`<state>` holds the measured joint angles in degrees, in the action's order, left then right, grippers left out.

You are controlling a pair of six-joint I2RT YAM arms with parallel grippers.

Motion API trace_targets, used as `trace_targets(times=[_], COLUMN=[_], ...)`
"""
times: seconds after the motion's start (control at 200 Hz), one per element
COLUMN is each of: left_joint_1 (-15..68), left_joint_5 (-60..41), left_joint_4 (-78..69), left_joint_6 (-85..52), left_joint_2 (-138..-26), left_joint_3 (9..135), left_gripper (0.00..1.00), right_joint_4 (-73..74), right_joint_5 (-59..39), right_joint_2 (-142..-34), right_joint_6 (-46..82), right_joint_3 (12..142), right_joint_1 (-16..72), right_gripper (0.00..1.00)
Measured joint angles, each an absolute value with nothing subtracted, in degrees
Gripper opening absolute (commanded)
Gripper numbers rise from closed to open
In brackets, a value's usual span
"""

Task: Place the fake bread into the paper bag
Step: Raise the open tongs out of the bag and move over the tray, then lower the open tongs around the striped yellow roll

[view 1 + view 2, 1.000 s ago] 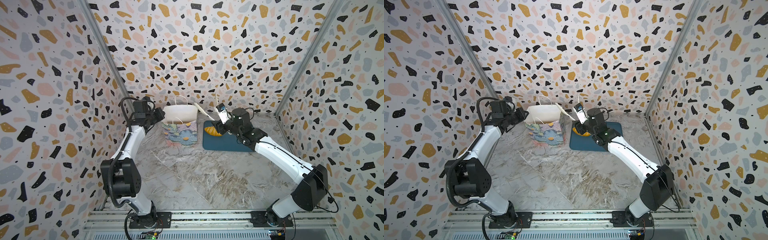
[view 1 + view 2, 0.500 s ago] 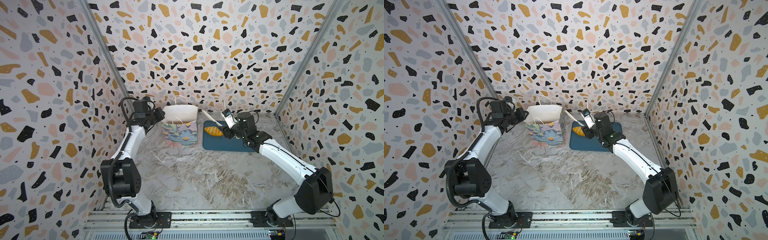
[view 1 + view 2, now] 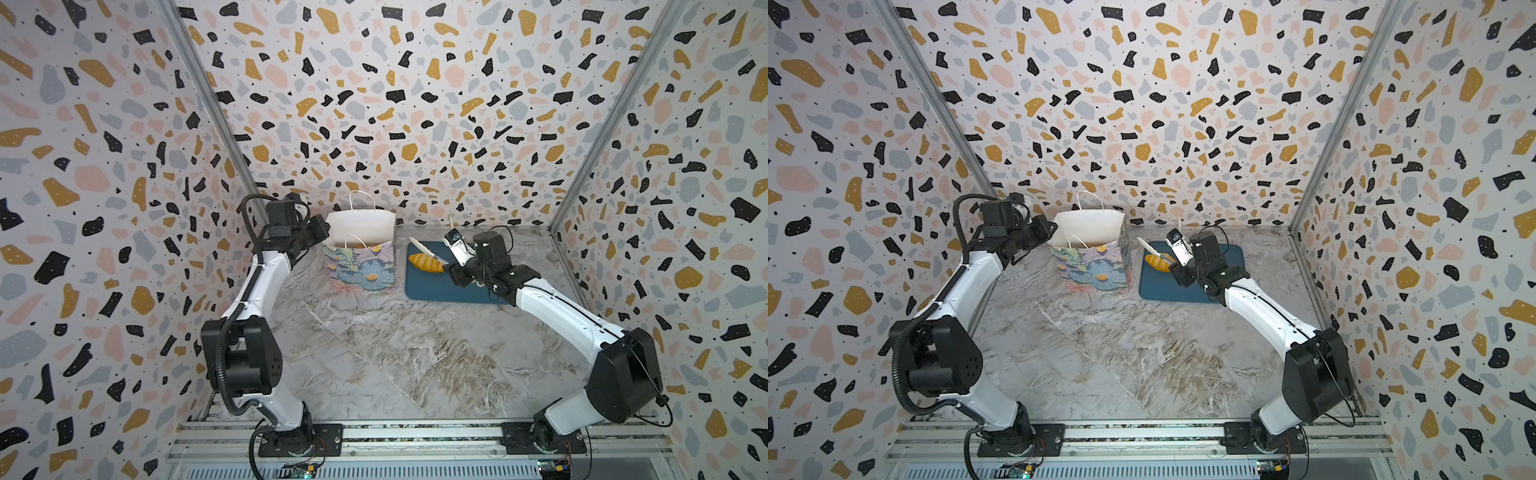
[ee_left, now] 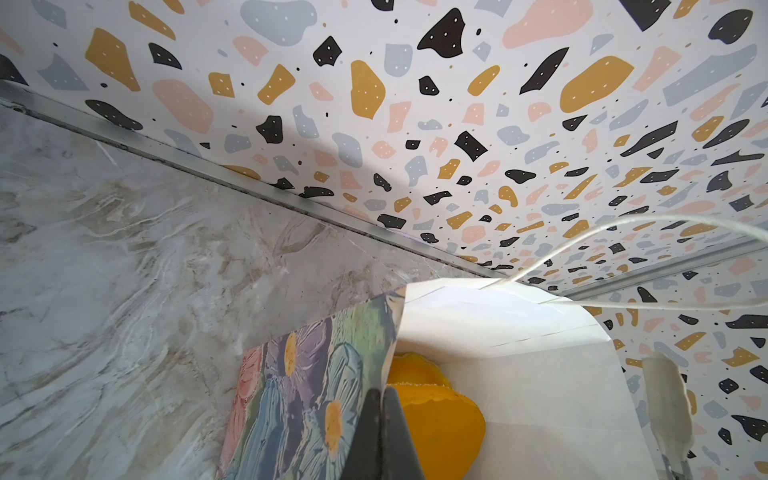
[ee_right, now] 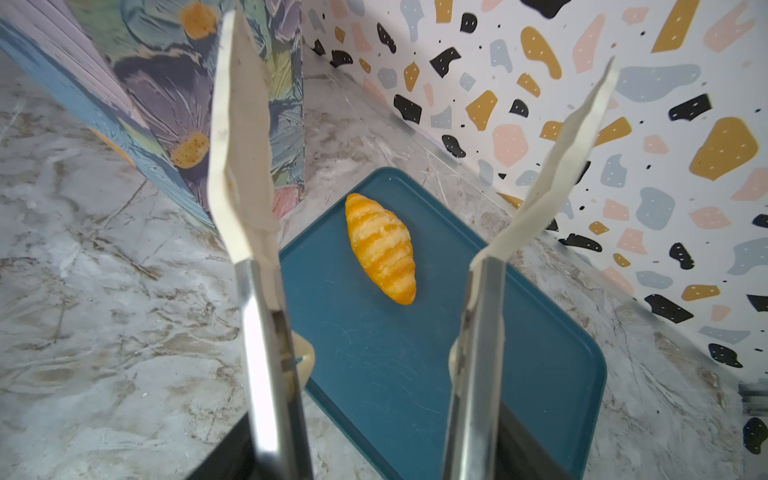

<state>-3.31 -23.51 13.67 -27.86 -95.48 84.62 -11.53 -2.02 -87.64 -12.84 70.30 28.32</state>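
On the dark-teal tray (image 5: 415, 374) (image 3: 449, 291) (image 3: 1167, 291), lying flat and alone: one striped golden croissant (image 5: 380, 247) (image 3: 426, 263) (image 3: 1158, 262), toward the tray's end nearest the bag. From the right wrist camera, framed between the two long fingers (image 5: 241, 166) of the right hand (image 5: 419, 41) and touched by neither. Spread well apart, steel shanks tipped with white pads (image 5: 552, 178), gripping nothing, poised above the tray. In both top views, one white finger crossing over the croissant's far edge.

Just beside the tray, to its left in both top views and upright on the marble-patterned worktop (image 3: 395, 353) (image 3: 1121, 353): the paper bag (image 3: 361, 270) (image 3: 1094, 270) (image 4: 299, 395) (image 5: 166, 83), blue and purple flowers with orange centres outside, plain white inside, mouth open.

Within the bag, from the left wrist camera: glossy orange bread pieces (image 4: 432, 415) against the white lining, count not clear. Pinched at its side rim by the left hand (image 4: 380, 392), dark fingers pressed together on the paper wall. In both top views, reaching in from the bag's left.

All around: terrazzo-patterned walls (image 3: 374, 104) (image 3: 1142, 104).
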Motion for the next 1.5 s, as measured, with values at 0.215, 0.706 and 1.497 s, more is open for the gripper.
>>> trace_targets(times=[0.215, 0.706, 1.497], left_joint_1=[-3.3, -3.3, -3.3], left_joint_5=[-23.5, -23.5, -23.5], left_joint_4=[13.7, 13.7, 13.7], left_joint_6=[-27.9, -27.8, -27.8], left_joint_2=[-95.5, -95.5, -95.5], left_joint_3=[84.6, 84.6, 84.6], left_gripper=[0.0, 0.0, 0.0], right_joint_4=[-13.6, -19.7, -35.3], right_joint_5=[-2.2, -3.2, -3.5], right_joint_2=[-91.8, -101.5, -116.5], right_joint_6=[-13.6, -17.5, -28.4], right_joint_3=[70.3, 73.1, 94.3], right_joint_1=[27.4, 25.0, 22.3], right_gripper=[0.67, 0.66, 0.62])
